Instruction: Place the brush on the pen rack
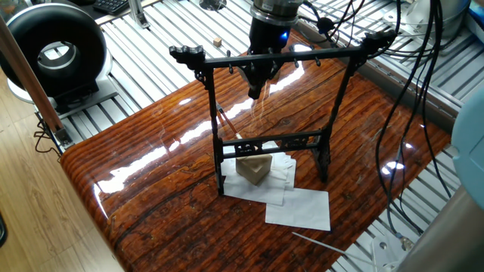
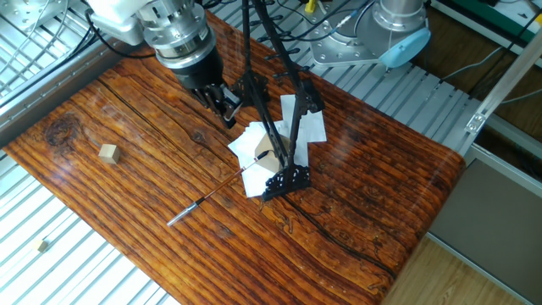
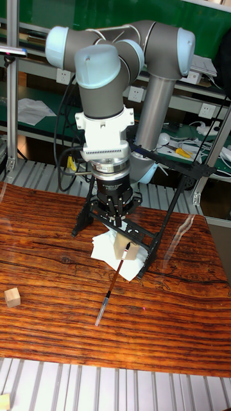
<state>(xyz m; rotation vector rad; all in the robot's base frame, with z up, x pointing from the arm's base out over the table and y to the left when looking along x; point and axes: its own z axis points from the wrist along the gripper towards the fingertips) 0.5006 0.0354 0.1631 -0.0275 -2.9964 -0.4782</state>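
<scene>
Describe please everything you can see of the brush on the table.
The brush is a very thin, pencil-like stick with a reddish-brown shaft and a pale grey end. It lies slanted on the wooden table, its grey end pointing outward, its upper end resting by the small tan block on the white papers under the pen rack. Nothing grips it.

My gripper point(image 2: 227, 106) hangs close by the pen rack point(image 1: 268, 113), whose crossbar and uprights block any pass through the frame. Below lie white papers point(image 1: 291, 198) and a tan block point(image 1: 253, 167). The bare wood table point(image 2: 127, 195) toward the small cube point(image 2: 107, 152) gives open room.
</scene>
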